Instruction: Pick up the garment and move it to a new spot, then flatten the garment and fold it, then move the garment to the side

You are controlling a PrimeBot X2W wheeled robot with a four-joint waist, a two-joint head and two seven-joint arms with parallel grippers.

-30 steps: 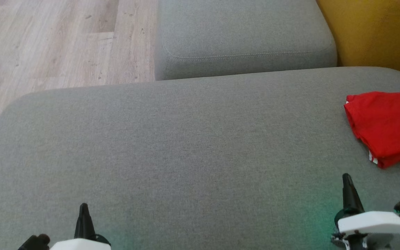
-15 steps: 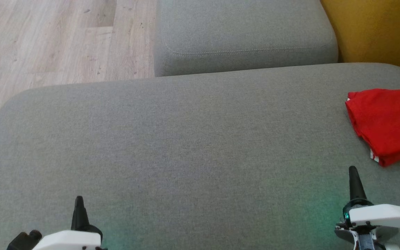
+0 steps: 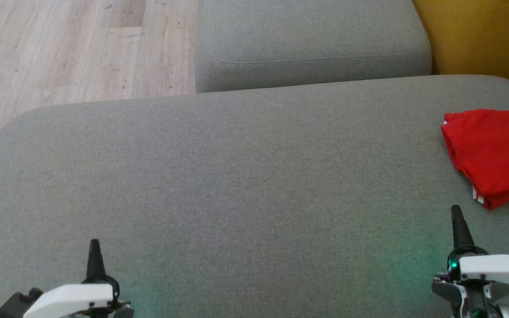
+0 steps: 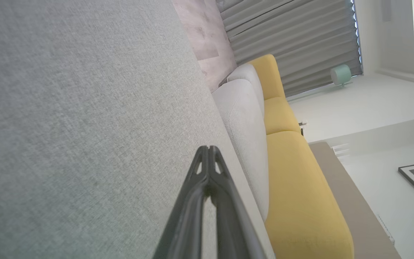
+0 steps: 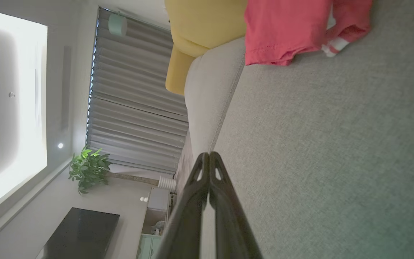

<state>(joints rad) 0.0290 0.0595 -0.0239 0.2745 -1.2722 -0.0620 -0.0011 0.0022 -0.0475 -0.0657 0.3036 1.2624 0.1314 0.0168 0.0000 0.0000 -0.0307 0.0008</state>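
1. Garment [image 3: 495,154], red and folded into a compact stack, is lying at the far right of the large gray cushion [image 3: 237,176], running off the head view's right border (a bit of white trim is peeking out at its near corner).
2. Left gripper [image 3: 94,244] is hovering at the lower left above bare gray fabric, well apart from the garment. Its two dark fingers are pressing together into a single point and holding nothing.
3. Right gripper [image 3: 456,210] is hovering at the lower right, its fingers likewise meeting tip to tip with nothing between them. It is pointing toward the garment's near edge, near it but not touching.
4. Second gray cushion [image 3: 307,39] is sitting beyond the large one, against its far edge, with yellow upholstery [image 3: 480,39] rising at its right.
5. Pale wood floor [image 3: 60,53] is showing past both cushions at the upper left.
6. Gray pleated curtains [image 5: 135,97] are hanging in the background of the right wrist view, with a leafy green plant [image 5: 88,169] standing beside them.
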